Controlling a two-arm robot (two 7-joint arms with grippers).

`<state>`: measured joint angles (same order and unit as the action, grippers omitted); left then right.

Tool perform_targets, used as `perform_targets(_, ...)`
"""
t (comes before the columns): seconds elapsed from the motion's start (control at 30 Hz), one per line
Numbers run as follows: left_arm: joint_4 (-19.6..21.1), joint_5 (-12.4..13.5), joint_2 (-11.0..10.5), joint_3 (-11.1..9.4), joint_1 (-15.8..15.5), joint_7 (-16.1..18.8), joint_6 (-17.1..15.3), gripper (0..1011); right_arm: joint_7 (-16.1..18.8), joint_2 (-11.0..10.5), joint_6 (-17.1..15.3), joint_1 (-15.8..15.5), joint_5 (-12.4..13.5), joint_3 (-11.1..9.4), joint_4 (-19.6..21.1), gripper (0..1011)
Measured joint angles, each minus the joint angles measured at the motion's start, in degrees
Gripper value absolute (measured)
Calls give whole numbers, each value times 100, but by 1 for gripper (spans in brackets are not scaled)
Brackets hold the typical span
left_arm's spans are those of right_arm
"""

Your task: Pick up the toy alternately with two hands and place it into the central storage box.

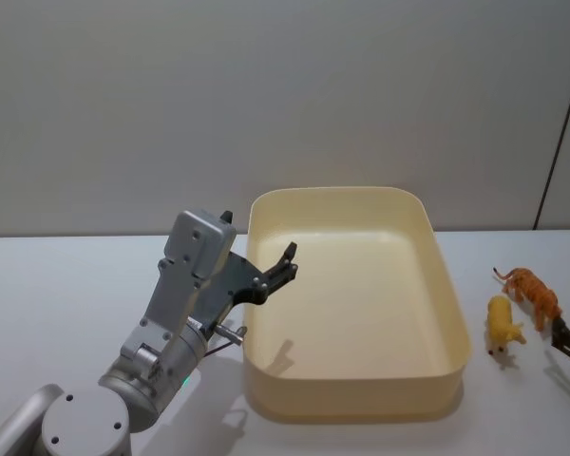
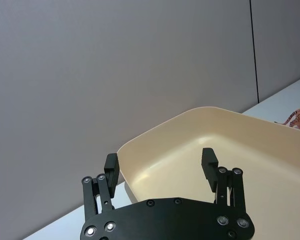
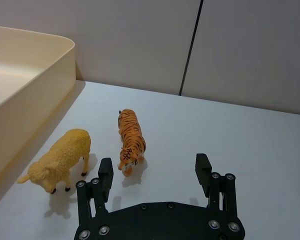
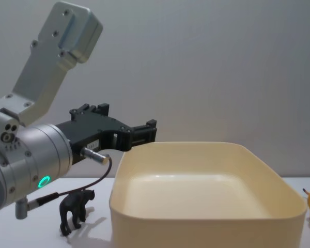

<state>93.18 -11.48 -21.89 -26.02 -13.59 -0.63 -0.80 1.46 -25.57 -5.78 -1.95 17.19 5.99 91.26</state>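
Note:
The cream-yellow storage box (image 1: pixel 454 302) stands mid-table and holds nothing. My left gripper (image 1: pixel 287 264) hovers open and empty over the box's left rim; its fingers (image 2: pixel 111 167) are spread wide above the box wall (image 2: pixel 155 145). Right of the box stand an orange striped tiger (image 1: pixel 534 294) and a yellow sheep-like toy (image 1: pixel 502 326). My right gripper (image 3: pixel 154 172) is open and empty just short of the tiger (image 3: pixel 131 136) and the yellow toy (image 3: pixel 61 159); it shows at the right edge (image 1: pixel 568 344). A black animal figure (image 4: pixel 76 206) stands left of the box, under my left arm.
The grey wall rises behind the table. The white tabletop (image 1: pixel 57 285) is bare to the far left. The box wall (image 3: pixel 30 95) runs close beside the yellow toy. My left arm's silver body with its green ring light (image 4: pixel 43 182) hangs over the table's left front.

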Motion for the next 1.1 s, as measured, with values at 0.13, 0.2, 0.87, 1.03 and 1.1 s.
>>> perform_targets(0.13, 0, 0, 0, 0, 0, 0, 0, 1002, 102, 100, -29, 231, -86, 61, -263, 1001)
perform_targets(0.2, 0, 0, 0, 0, 0, 0, 0, 1001, 142, 148, -35, 333, -120, 89, -384, 1001)
perform_targets(0.87, 0, 0, 0, 0, 0, 0, 0, 1002, 553, 576, -52, 1212, -481, 363, -1444, 781)
perform_targets(1.03, 0, 0, 0, 0, 0, 0, 0, 1001, 588, 611, -51, 1288, -511, 386, -1530, 627)
perform_targets(1.1, 0, 0, 0, 0, 0, 0, 0, 1001, 600, 625, -50, 1316, -525, 394, -1565, 569)
